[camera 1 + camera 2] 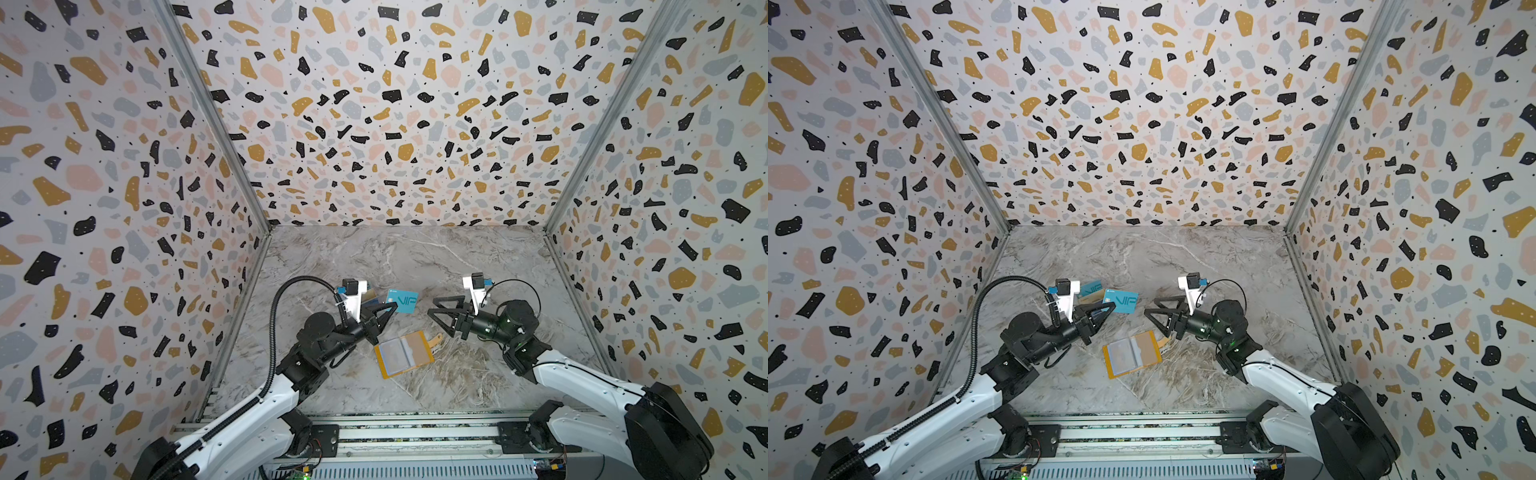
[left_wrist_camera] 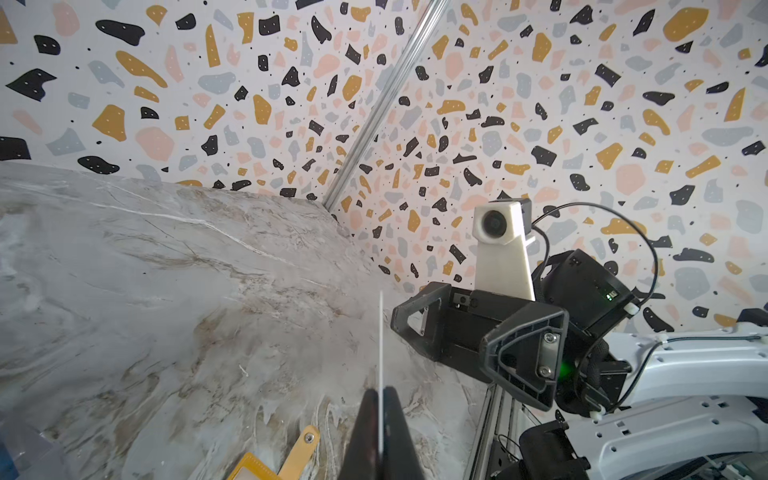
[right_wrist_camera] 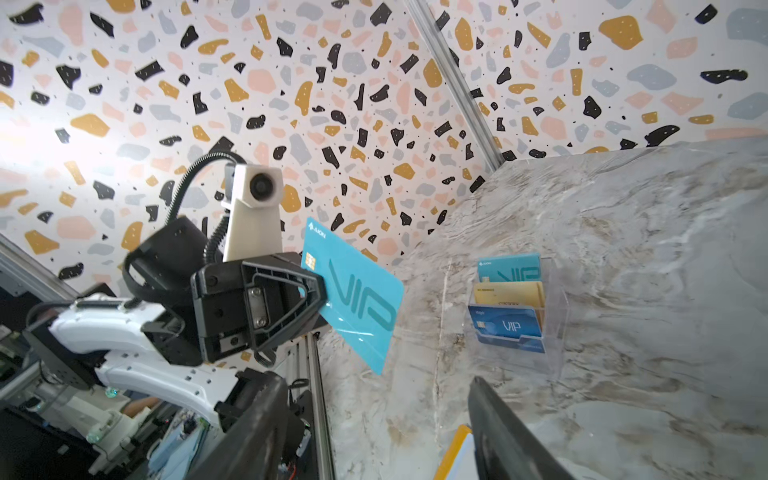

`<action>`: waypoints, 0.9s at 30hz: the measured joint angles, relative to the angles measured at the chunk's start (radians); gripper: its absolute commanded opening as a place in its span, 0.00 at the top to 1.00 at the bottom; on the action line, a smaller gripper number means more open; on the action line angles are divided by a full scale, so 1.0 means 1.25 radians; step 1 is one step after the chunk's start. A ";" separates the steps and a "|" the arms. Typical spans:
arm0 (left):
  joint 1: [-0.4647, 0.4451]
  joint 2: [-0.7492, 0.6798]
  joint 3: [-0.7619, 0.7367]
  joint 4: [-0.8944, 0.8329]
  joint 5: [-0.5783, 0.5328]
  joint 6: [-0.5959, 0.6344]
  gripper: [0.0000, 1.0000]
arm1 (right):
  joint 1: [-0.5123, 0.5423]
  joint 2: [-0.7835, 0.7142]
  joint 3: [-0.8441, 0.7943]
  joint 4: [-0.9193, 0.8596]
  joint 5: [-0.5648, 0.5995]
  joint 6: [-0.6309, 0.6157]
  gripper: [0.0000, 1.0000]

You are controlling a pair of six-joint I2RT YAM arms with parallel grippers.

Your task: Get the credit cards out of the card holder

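teal card [image 3: 357,307] | pinched in left end effector [image 1: 392,306] | right end effector [image 1: 431,306] apart

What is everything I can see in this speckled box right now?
table: one, grey marble, the floor.
walls: three, speckled, around it.
clear stand: one, transparent, on the table, left of middle.
stored cards: three, teal, gold, dark blue, upright in the clear stand.
card holder: one, yellow, lying open mid-table.
teal card: one, teal, lettered VIP, held in the air.
left gripper: one, black, shut on the teal card.
right gripper: one, black, open, empty.
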 measured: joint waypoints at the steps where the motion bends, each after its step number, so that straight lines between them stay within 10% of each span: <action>1: 0.000 0.000 -0.011 0.025 -0.002 -0.016 1.00 | 0.003 0.011 0.000 0.013 0.002 0.010 0.40; 27: 0.001 0.038 -0.082 0.304 0.000 -0.169 1.00 | 0.083 0.180 0.065 0.255 -0.051 0.142 0.68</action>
